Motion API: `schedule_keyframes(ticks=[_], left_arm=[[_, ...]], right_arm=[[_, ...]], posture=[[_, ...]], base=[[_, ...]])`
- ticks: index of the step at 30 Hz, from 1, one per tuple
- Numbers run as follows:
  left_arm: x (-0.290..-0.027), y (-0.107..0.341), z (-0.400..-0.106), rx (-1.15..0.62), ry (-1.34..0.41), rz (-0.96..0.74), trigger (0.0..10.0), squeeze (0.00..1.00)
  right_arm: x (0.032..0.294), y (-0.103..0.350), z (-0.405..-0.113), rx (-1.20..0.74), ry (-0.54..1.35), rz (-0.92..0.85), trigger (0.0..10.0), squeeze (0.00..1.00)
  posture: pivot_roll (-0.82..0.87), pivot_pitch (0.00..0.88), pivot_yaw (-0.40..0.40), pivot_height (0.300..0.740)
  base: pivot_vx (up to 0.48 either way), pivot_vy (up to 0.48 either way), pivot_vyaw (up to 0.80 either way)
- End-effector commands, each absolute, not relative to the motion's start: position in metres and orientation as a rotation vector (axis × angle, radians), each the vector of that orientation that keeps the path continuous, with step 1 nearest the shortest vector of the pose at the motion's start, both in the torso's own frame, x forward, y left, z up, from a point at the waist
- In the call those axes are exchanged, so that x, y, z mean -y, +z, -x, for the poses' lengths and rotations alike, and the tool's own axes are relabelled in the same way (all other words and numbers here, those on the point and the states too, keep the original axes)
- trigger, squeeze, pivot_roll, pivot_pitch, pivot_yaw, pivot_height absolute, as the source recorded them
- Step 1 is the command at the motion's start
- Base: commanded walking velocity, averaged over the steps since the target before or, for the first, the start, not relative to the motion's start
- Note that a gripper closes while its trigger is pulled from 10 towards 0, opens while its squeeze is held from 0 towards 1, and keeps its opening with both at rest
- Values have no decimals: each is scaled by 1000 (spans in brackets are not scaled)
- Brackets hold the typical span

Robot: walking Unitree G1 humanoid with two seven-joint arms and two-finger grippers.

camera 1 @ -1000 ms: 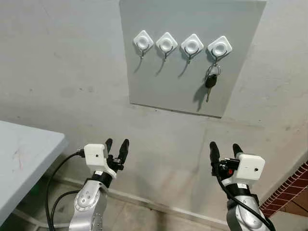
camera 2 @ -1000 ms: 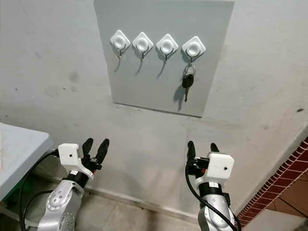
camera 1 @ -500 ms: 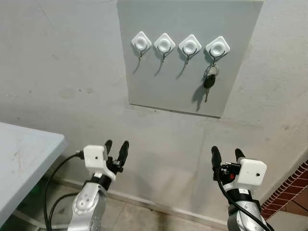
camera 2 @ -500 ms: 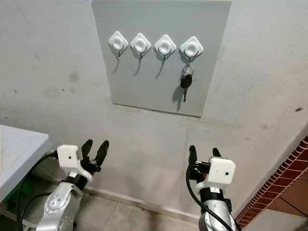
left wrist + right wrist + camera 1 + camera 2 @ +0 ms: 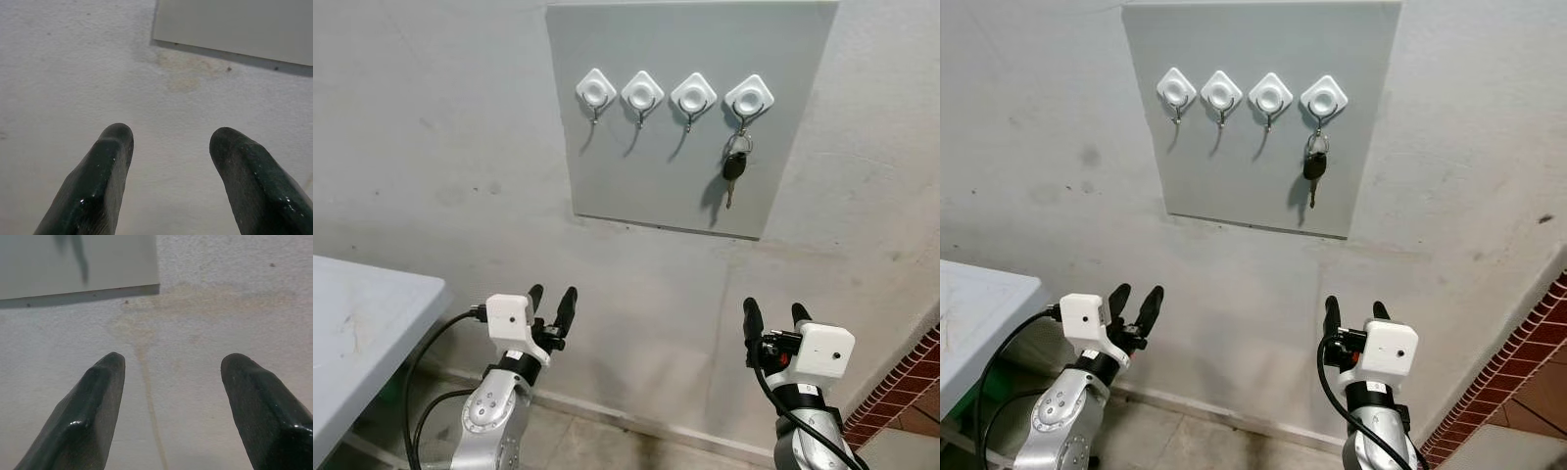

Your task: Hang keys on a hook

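Left eye view. Grey board (image 5: 636,166) on the wall, four white diamond hooks in a row along its upper edge. Keys (image 5: 735,164): one black-headed key on a metal ring, hung from the hook (image 5: 749,98) nearest the board's right edge; three other hooks bare. Judged light, rigid, small, smooth metal prone to slip and swing; best taken at the black head, leaving the ring free. Left gripper (image 5: 551,305) and right gripper (image 5: 773,315) held low, well below the board's lower edge, each with fingers spread and nothing between them. Grey table corner (image 5: 372,304) at the robot's left.

Right eye view. Same arrangement; no brand, label or writing readable on key, hooks or board.

Left wrist view. Fingers (image 5: 105,169) apart, facing bare wall; the board's lower edge beyond.

Right wrist view. Fingers (image 5: 100,396) apart; the board's lower corner and a dark key shadow beyond.
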State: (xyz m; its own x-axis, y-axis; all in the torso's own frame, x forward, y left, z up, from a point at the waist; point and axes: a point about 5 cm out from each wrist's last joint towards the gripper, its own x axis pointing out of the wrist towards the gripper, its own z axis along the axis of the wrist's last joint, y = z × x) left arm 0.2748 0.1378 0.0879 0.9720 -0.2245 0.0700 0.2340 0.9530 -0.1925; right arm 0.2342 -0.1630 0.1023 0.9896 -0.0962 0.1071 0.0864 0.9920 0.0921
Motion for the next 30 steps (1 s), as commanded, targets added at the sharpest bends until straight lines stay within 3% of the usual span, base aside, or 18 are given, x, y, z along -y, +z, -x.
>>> schedule_keyframes(ticks=[1, 30], left_arm=[[-136, 90, -278, 49, -249, 192, 10000, 0], [-126, 99, -295, 64, -275, 204, 10000, 0]], right_arm=[[162, 108, -235, 133, -97, -82, 10000, 0], [166, 106, -245, 106, -90, -39, 10000, 0]], posture=[[-178, 0, 95, 740], [-146, 0, 74, 740]], base=[[0, 0, 0], [0, 0, 24]])
